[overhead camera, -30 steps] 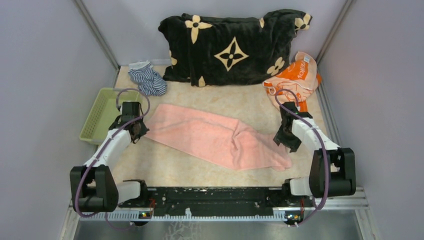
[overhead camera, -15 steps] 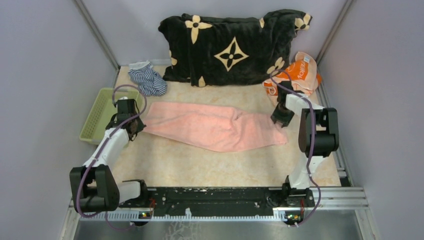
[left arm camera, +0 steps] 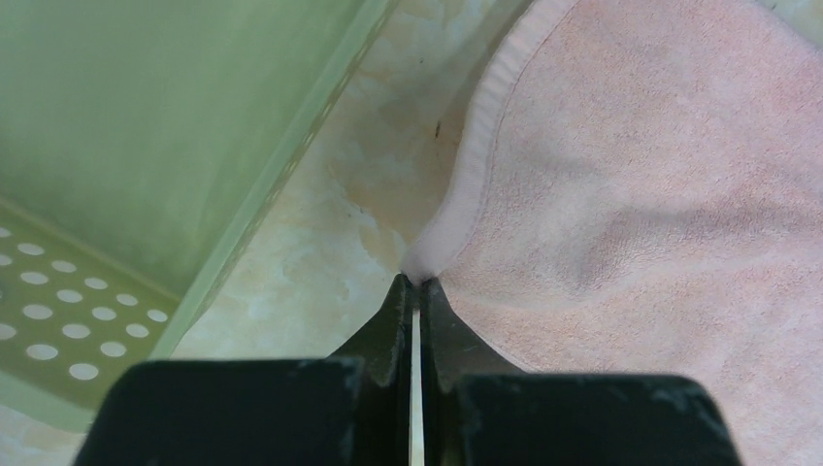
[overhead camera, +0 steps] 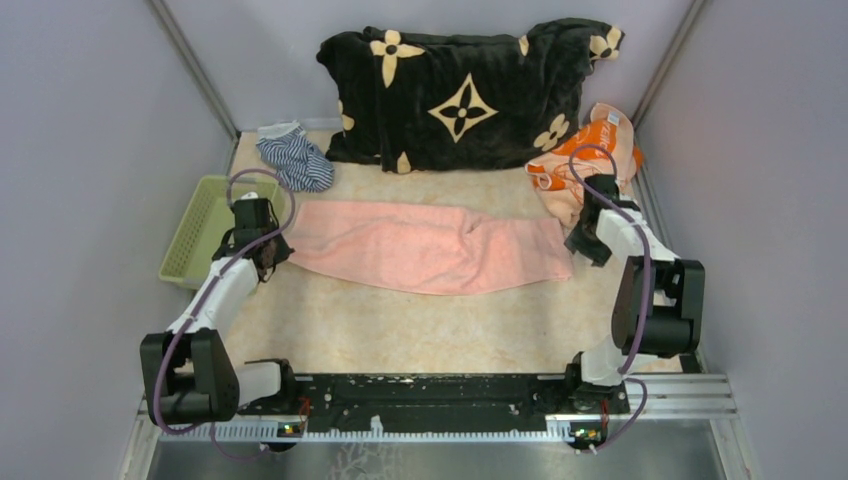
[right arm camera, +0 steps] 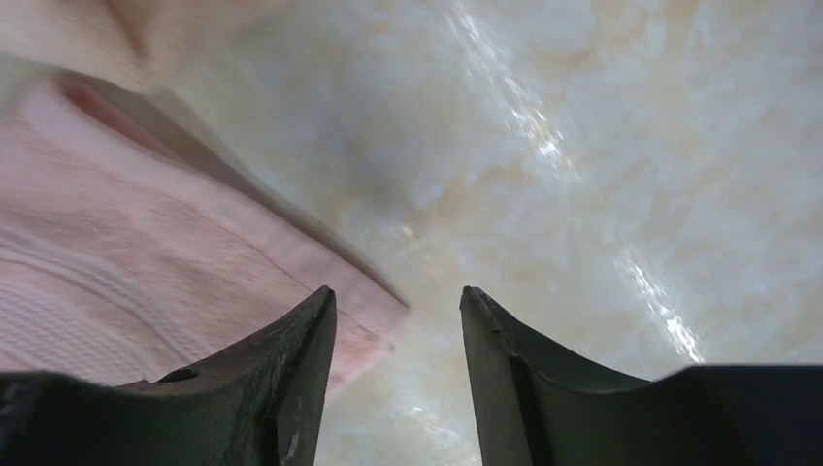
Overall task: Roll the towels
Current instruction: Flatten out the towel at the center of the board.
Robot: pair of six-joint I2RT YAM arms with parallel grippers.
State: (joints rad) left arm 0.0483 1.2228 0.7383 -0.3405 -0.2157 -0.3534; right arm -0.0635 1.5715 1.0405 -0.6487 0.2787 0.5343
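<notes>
The pale pink towel lies spread flat across the middle of the table. My left gripper is shut on the towel's left edge; in the left wrist view the jaws pinch the hem of the pink towel. My right gripper is open at the towel's right end; in the right wrist view a corner of the pink towel lies by the left finger, not held. The orange printed towel sits crumpled at the back right.
A big black blanket with cream flowers fills the back. A blue-and-white striped cloth lies at the back left. A green perforated basket stands at the left edge, close to my left gripper, and shows in the left wrist view.
The right gripper dragged the towel's right end back and to the right, straightening it, then started to close. The left gripper kept its hold and barely moved.
</notes>
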